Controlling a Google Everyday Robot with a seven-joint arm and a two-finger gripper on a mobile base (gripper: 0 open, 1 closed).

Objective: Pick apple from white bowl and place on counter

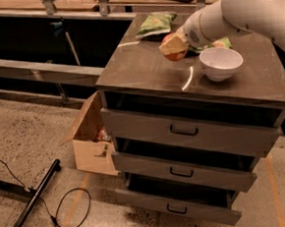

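My gripper (174, 46) is shut on the apple (176, 53), a red fruit with pale patches, and holds it just above the counter (143, 66), to the left of the white bowl (221, 63). The bowl stands empty on the counter's right half. The white arm reaches in from the upper right and hides part of what lies behind it.
A green snack bag (155, 23) lies at the counter's back left and another (216, 44) lies behind the bowl. The cabinet's three drawers (183, 130) stand pulled out. A cardboard box (91, 139) sits on the floor to the left, with a cable and a stand leg.
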